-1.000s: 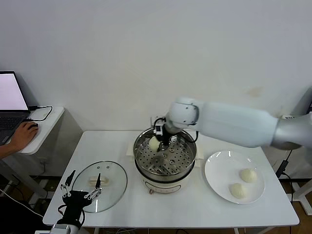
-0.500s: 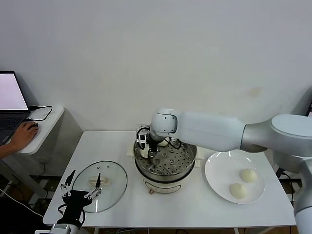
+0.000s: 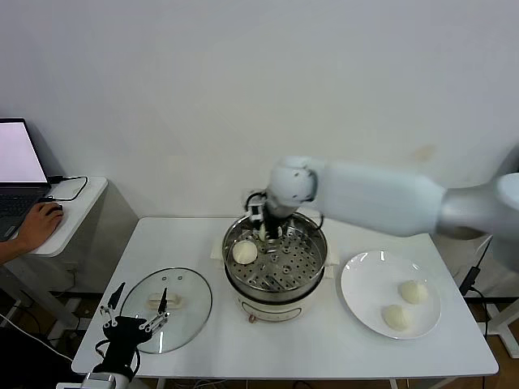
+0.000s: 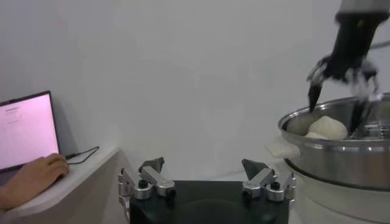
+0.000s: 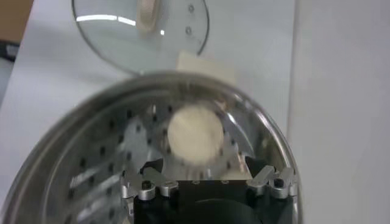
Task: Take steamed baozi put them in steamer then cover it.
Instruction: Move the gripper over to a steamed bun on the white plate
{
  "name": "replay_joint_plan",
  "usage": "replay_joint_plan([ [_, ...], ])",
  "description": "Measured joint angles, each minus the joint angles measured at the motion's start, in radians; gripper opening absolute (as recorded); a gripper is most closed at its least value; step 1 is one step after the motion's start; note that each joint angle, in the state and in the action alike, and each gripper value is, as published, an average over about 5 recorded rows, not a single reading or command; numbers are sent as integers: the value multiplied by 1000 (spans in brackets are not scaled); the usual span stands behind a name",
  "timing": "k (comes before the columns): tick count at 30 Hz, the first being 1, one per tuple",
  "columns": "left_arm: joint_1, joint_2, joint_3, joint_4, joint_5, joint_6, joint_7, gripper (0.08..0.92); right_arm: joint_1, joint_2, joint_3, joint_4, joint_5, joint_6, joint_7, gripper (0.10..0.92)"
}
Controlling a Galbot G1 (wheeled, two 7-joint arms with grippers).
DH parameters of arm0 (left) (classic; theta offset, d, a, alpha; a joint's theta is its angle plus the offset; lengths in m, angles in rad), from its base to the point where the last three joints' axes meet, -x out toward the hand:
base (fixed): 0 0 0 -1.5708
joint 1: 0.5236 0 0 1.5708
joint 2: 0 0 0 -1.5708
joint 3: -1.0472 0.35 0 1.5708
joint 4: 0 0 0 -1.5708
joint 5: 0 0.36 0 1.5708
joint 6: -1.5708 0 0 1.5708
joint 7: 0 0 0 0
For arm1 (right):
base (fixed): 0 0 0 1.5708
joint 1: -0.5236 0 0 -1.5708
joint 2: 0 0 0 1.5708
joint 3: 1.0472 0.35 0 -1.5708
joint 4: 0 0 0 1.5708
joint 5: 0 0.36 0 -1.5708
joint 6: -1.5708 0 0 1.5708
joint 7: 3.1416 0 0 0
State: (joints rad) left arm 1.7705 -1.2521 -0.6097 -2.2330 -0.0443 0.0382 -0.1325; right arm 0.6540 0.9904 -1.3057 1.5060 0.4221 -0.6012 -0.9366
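Now your right gripper (image 3: 263, 229) hangs over the steamer (image 3: 312, 263), jaws spread wide and empty. One baozi (image 3: 245, 252) lies in the basket just below it, on the robot's left side; whether a second sits behind it, you cannot tell. Two buns (image 3: 413, 292) wait on the plate (image 3: 365, 279), to the steamer's right, nearer this arm. Your left gripper (image 3: 136, 318) is parked open beside the cover (image 3: 190, 292), which lies flat on the table (image 3: 324, 340).
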Motion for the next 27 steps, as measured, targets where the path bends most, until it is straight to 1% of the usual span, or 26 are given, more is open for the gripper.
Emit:
replay_joint_plan([
  [8, -9, 9, 18, 0, 4, 0, 0, 823, 48, -284, -30, 142, -127, 127, -116, 823],
  [16, -6, 8, 24, 0, 6, 0, 1, 823, -27, -524, -5, 212, -281, 225, -152, 823],
  [21, -1, 2, 29, -1, 13, 1, 2, 823, -171, -622, 86, 223, -372, 263, -151, 823],
  [27, 8, -7, 34, -2, 22, 1, 2, 823, -383, -679, 226, 221, -446, 290, -144, 823],
])
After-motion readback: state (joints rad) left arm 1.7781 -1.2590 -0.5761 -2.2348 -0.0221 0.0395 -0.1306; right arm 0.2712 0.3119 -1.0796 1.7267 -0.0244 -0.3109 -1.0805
